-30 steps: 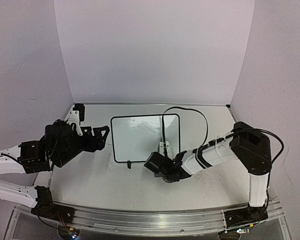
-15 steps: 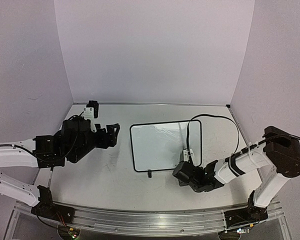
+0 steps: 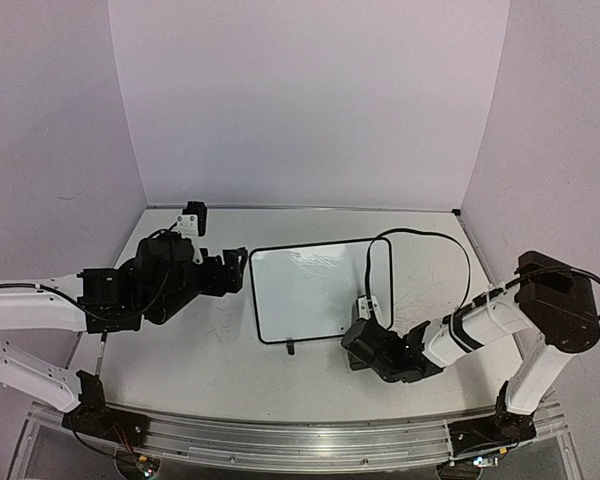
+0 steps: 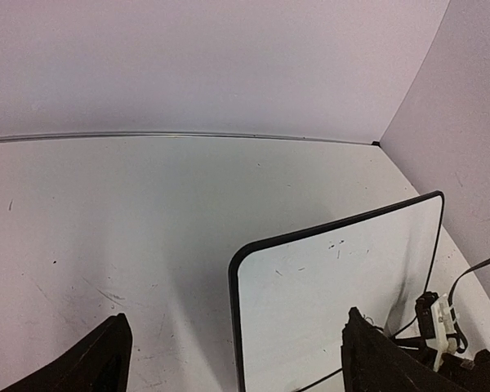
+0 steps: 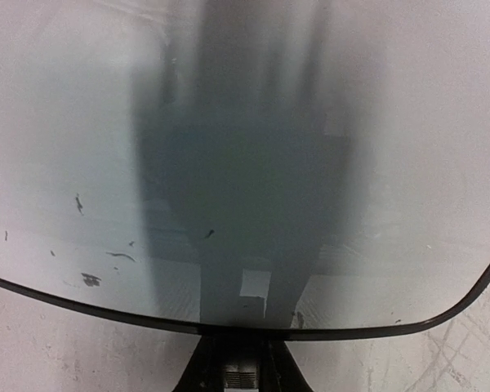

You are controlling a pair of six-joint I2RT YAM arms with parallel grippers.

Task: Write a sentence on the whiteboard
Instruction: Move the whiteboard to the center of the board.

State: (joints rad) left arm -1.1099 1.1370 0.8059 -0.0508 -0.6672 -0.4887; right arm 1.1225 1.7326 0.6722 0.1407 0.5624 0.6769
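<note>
- Whiteboard (image 3: pixel 315 290): centre of the top view, over the table (image 3: pixel 230 370); shifted slightly leftward since half a second before
- Right gripper (image 3: pixel 364 322): fingers clamped on the board's lower frame, right of centre; moved leftward with it
- Left gripper (image 3: pixel 236 272): fingers wide apart, nothing held; brought nearer the board's left edge
- Right fingers: mostly cut off at the bottom of the right wrist view
- Board surface: only dark specks and a shadowy reflection can be made out; flat or lifted cannot be told

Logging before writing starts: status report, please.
Left gripper open, just left of whiteboard. Right gripper shut on its near edge. Nothing written yet. Cable loops over its right side.
</note>
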